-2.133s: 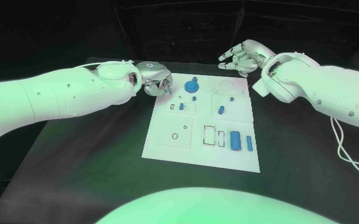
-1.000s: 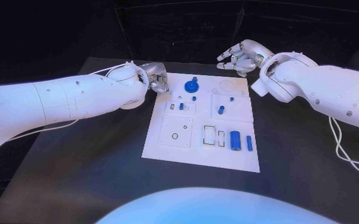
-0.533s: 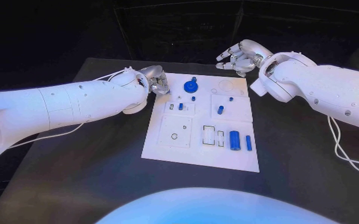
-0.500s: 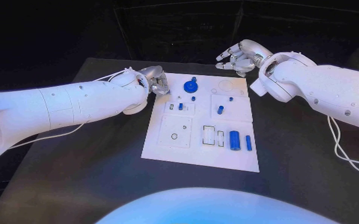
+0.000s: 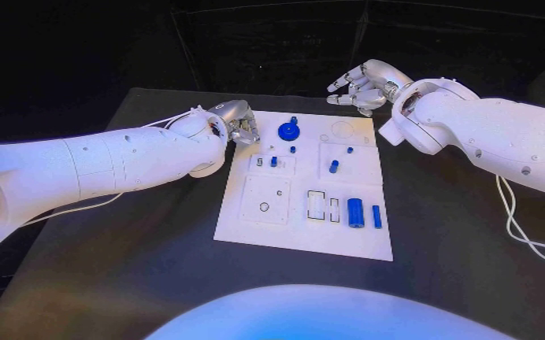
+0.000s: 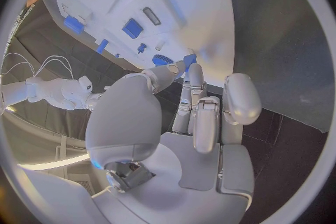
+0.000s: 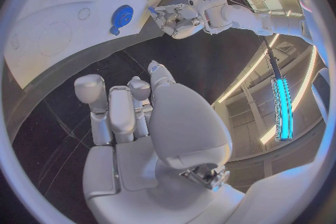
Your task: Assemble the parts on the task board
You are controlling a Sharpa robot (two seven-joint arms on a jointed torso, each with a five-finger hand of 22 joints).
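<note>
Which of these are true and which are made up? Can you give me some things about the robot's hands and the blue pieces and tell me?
1. The blue gear sits on the far part of the task board. True.
2. The right hand is holding the gear. False: it hovers past the board's far edge with nothing in it.
3. The left hand is at the board's far left corner. True.
4. The big blue cylinder lies off the board on the black table. False: it lies on the board, near its right side.
5. A slimmer blue piece lies beside the big cylinder. True.
</note>
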